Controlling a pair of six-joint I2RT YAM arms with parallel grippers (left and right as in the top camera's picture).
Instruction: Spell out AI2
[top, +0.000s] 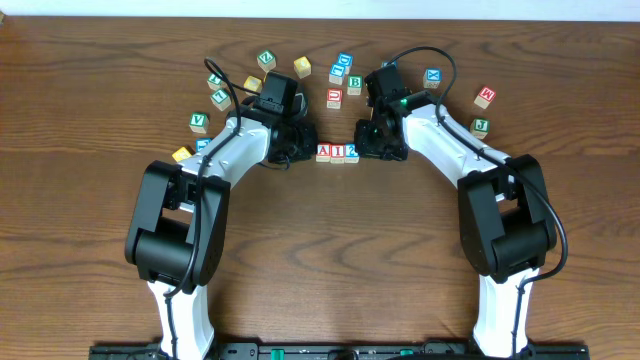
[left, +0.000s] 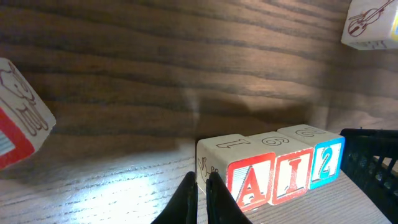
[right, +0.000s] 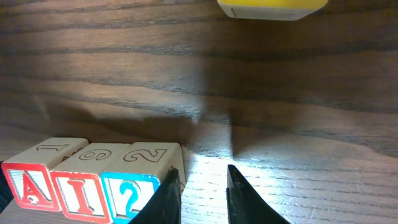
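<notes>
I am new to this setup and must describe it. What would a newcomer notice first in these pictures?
Three cubes stand in a tight row in the middle of the table: the A cube, the I cube and the 2 cube, reading AI2. The left gripper, shut, and the right gripper, slightly open and empty, flank the row's ends. Behind them, other letter cubes lie scattered.
</notes>
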